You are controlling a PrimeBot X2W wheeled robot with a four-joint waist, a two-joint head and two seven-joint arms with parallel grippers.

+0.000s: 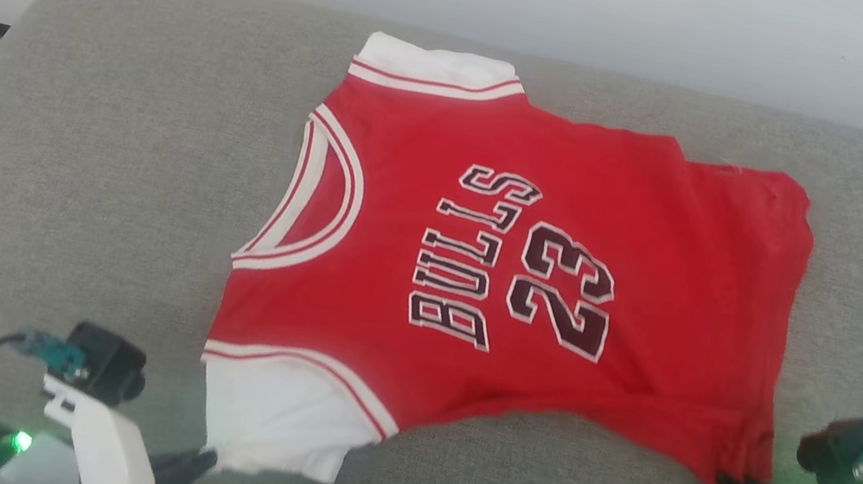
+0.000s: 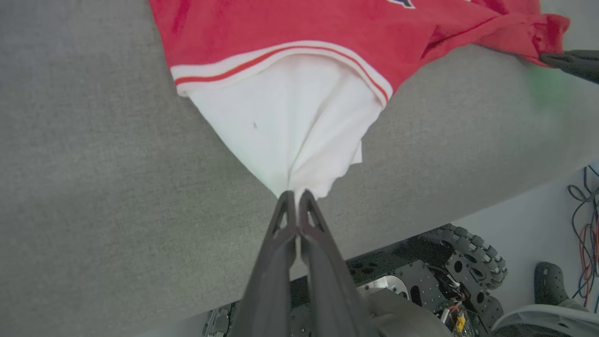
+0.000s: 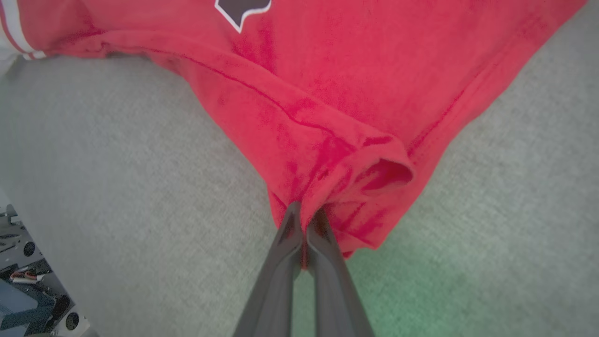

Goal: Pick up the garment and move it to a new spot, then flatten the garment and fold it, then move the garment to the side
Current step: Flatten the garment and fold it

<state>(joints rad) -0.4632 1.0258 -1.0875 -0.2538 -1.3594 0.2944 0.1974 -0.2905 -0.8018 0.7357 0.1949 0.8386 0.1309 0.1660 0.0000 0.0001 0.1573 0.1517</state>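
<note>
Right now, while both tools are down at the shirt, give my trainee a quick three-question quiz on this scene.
1. True or false: the left tool is shut on the garment's white sleeve.
2. Pick one. The right tool grips: A the neckline, B a red hem corner, C nothing.
3. Fill in: the number printed on the garment is ___.

Key: 1 true; 2 B; 3 23.
</note>
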